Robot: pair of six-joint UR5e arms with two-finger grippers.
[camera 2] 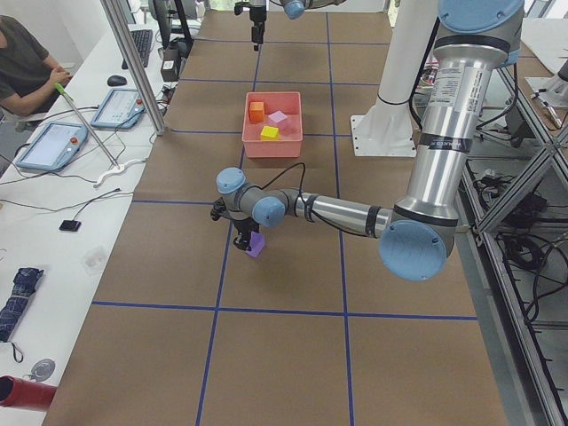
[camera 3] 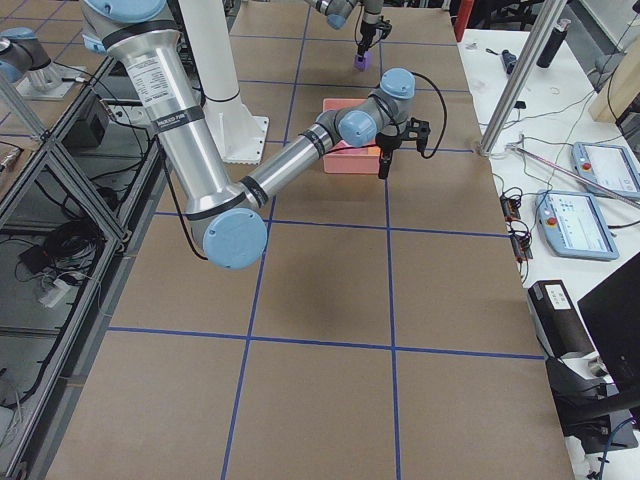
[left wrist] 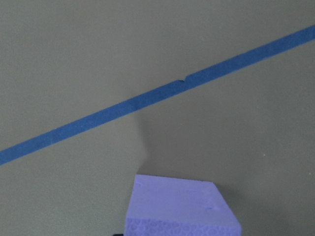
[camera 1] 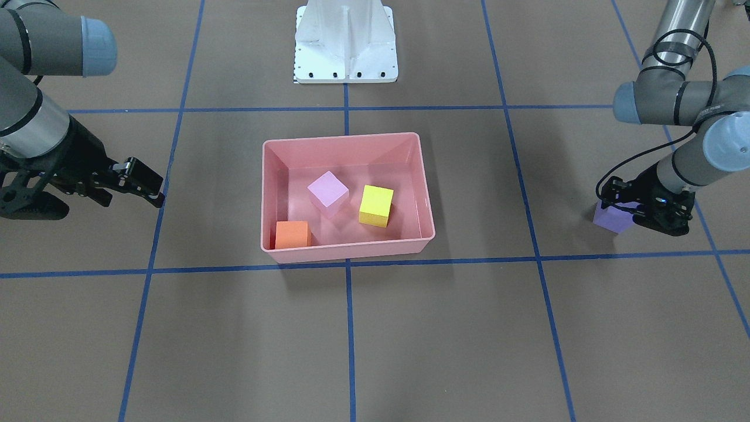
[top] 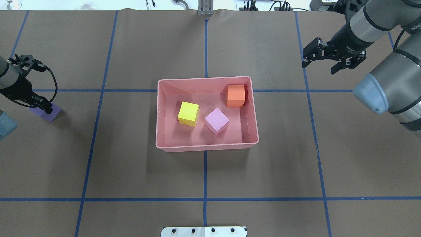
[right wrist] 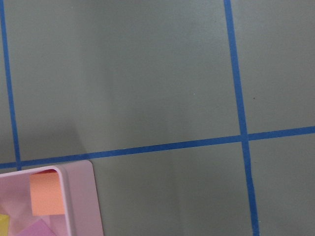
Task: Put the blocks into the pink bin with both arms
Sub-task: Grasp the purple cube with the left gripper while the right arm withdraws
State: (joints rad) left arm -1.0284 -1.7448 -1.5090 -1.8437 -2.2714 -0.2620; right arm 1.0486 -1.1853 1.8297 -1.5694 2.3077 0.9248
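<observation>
The pink bin [top: 207, 145] sits at the table's middle and holds the orange block [top: 235, 95], the yellow block [top: 188, 114] and the lilac block [top: 216, 121]. The purple block [top: 47, 114] rests on the table far out on my left side. My left gripper [top: 42, 107] is down at it, jaws on either side, still open but closing on it. The block fills the bottom of the left wrist view [left wrist: 179, 206]. My right gripper [top: 320, 61] is open and empty, hovering beyond the bin's far right corner. The right wrist view shows the bin's corner [right wrist: 81, 196].
The white pedestal base [camera 1: 345, 44] stands behind the bin. Blue tape lines [top: 205, 199] cross the brown table cover. A person [camera 2: 27, 62] sits at a side desk with tablets, beyond the table's long edge.
</observation>
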